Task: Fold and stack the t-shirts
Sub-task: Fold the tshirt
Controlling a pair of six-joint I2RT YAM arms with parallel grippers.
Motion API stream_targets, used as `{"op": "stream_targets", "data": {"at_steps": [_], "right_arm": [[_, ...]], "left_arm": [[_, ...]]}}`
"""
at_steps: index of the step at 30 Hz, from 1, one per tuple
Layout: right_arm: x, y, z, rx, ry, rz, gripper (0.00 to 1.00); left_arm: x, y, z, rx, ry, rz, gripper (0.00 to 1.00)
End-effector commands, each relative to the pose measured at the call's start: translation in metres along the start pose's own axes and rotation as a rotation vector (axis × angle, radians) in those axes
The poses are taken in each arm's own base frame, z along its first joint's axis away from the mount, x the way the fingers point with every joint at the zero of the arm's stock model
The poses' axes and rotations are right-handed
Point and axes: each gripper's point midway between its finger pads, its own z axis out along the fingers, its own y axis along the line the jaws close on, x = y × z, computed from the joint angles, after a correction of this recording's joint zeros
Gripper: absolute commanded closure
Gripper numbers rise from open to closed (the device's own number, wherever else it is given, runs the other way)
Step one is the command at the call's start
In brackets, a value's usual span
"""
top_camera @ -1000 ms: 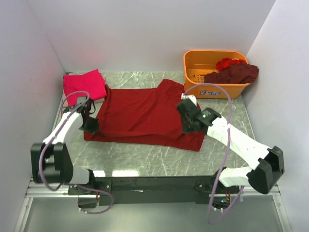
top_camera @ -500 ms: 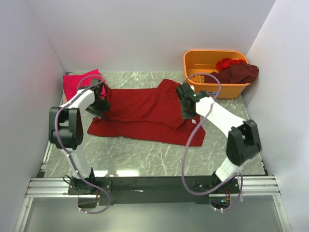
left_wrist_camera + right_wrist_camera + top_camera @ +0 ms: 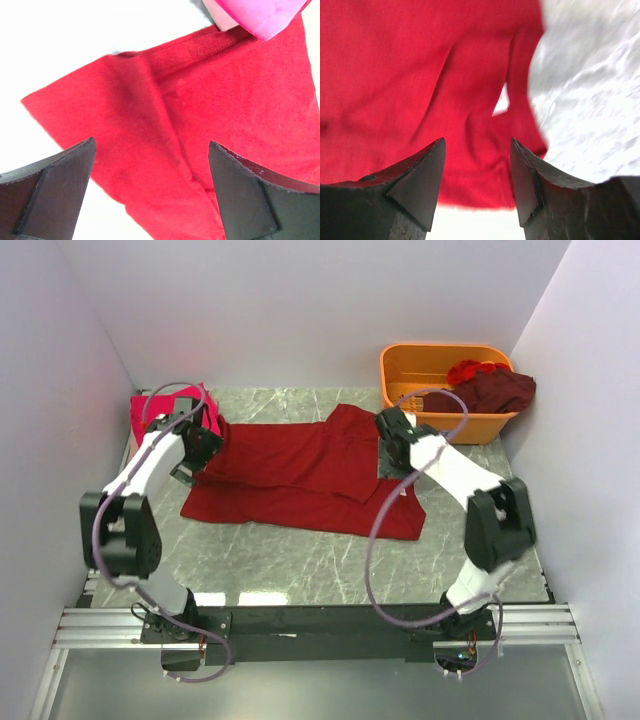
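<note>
A dark crimson t-shirt (image 3: 290,480) lies flat across the middle of the table, its near part folded back over itself. My left gripper (image 3: 198,448) hovers open over the shirt's left edge (image 3: 165,110), with nothing between its fingers (image 3: 60,185). My right gripper (image 3: 393,443) stands open above the shirt's right edge (image 3: 420,75), close to the cloth's hem; its fingers (image 3: 420,180) hold nothing. A folded pink-magenta t-shirt (image 3: 160,412) sits at the back left, partly behind my left arm, and shows in the left wrist view (image 3: 260,15). A maroon t-shirt (image 3: 490,392) drapes over the basket rim.
An orange plastic basket (image 3: 420,370) stands at the back right, with a bright red garment (image 3: 475,368) inside it. White walls close in the table on the left, back and right. The right arm's cable (image 3: 385,510) loops over the shirt's right end.
Both grippers carried the shirt's near edge toward the back, folding it over, then opened and let the cloth go. The shirt now covers less depth of the table.
</note>
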Motion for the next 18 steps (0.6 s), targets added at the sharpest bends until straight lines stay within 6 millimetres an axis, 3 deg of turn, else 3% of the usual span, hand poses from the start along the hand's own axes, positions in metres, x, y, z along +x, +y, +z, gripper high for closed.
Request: {"op": "stream_targets", "data": {"at_steps": [1, 4, 7, 13, 18], "right_arm": [[0.015, 0.021, -0.034, -0.201, -0.039, 0.037, 0.39], [0.033, 0.034, -0.038, -0.306, -0.035, 0.019, 0.38], [0.042, 0.061, -0.038, -0.444, -0.011, 0.000, 0.36], [0.045, 0.095, -0.016, -0.493, 0.051, -0.013, 0.35], [0.049, 0.115, -0.006, -0.548, 0.093, 0.031, 0.35]], "left_arm": [[-0.012, 0.027, -0.015, -0.052, -0.072, 0.035, 0.01], [-0.009, 0.032, -0.016, -0.034, -0.064, 0.053, 0.01], [-0.006, 0.031, -0.010, -0.021, -0.050, 0.061, 0.01], [0.004, 0.003, 0.001, 0.083, 0.021, 0.092, 0.01], [0.012, 0.015, 0.015, 0.042, 0.033, 0.093, 0.01]]}}
